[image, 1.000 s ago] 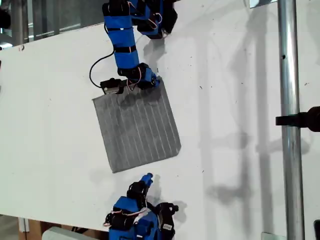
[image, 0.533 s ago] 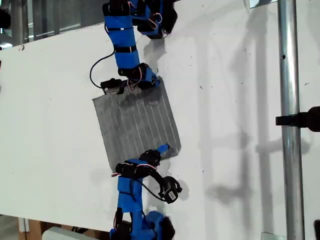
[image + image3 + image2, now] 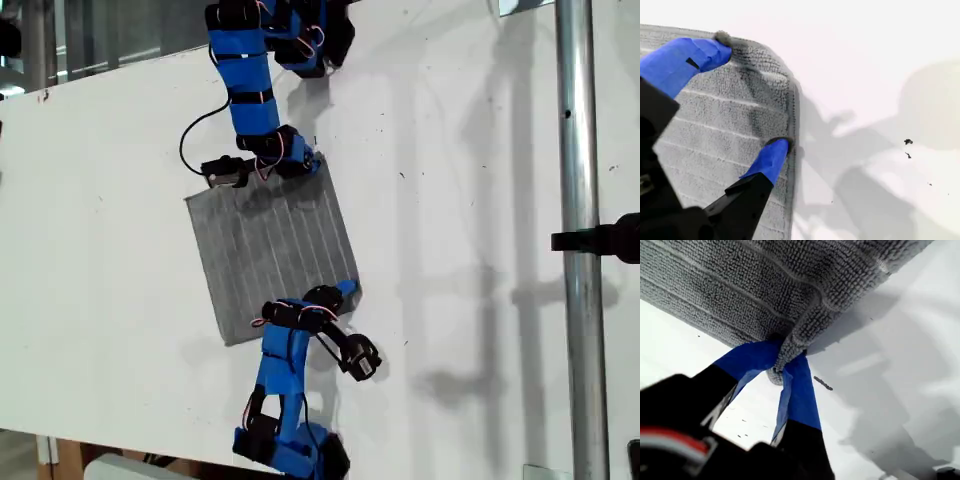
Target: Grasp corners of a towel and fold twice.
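Broad white matte tabletop (image 3: 480, 200) filling the exterior view, upright grey metal pole (image 3: 580, 250) at 3 o'clock carrying a black clamp (image 3: 605, 240), dim glass panes (image 3: 90, 40) at 11 o'clock, soft grey shadows

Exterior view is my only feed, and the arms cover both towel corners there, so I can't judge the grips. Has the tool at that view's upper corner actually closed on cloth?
Observer: Yes. The first wrist view shows the first tool shut on the pinched corner of the towel, with cloth bunched between its fingers.
Operator: And the tool at the lower corner?
Observer: The second tool is open. Its fingertips are spread on the towel on either side of the free corner, with nothing pinched.
Operator: Is that corner lifted?
Observer: No, it lies flat on the table.
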